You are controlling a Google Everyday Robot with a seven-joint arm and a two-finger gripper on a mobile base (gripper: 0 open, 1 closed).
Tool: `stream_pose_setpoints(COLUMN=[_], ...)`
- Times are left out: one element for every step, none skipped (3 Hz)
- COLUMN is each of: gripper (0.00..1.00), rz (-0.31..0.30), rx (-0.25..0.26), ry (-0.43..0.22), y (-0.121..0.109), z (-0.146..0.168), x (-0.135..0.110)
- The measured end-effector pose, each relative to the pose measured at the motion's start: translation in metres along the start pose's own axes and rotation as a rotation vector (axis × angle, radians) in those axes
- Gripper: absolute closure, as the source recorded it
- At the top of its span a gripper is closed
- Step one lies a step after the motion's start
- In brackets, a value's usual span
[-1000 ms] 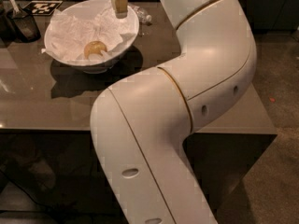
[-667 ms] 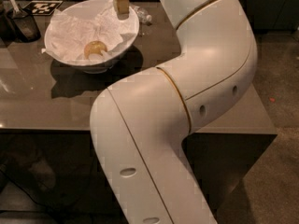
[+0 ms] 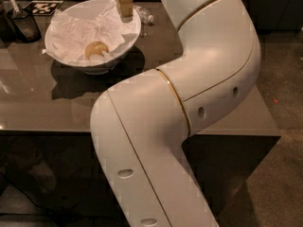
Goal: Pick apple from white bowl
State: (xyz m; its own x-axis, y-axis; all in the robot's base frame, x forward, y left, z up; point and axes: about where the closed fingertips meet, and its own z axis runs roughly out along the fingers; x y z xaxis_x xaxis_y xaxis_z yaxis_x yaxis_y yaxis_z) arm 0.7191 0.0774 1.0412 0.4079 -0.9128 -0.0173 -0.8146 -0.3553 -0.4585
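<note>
The white bowl (image 3: pixel 102 66) stands on the dark table at the upper left, lined with crumpled white paper. The apple (image 3: pixel 96 49), small and yellowish, lies low in the bowl on the paper. My gripper (image 3: pixel 124 4) shows as a tan piece hanging over the bowl's far right rim, above and to the right of the apple and apart from it. Its upper part runs out of the top of the view.
My thick white arm (image 3: pixel 189 93) sweeps from the bottom centre up to the top right, covering much of the table (image 3: pixel 42 103). A dark scoop-like container (image 3: pixel 21 23) and a black-and-white marker tag (image 3: pixel 43 6) sit at the far left. A small clear object (image 3: pixel 146 18) lies behind the bowl.
</note>
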Motion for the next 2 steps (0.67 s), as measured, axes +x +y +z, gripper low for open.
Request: stream_pose_setpoints(gripper=[0.00, 0.00], rz=[-0.012, -0.007], rx=[0.073, 0.083], ry=[-0.005, -0.013], y=[-0.016, -0.022], z=[-0.006, 0.004], x=[0.001, 0.001])
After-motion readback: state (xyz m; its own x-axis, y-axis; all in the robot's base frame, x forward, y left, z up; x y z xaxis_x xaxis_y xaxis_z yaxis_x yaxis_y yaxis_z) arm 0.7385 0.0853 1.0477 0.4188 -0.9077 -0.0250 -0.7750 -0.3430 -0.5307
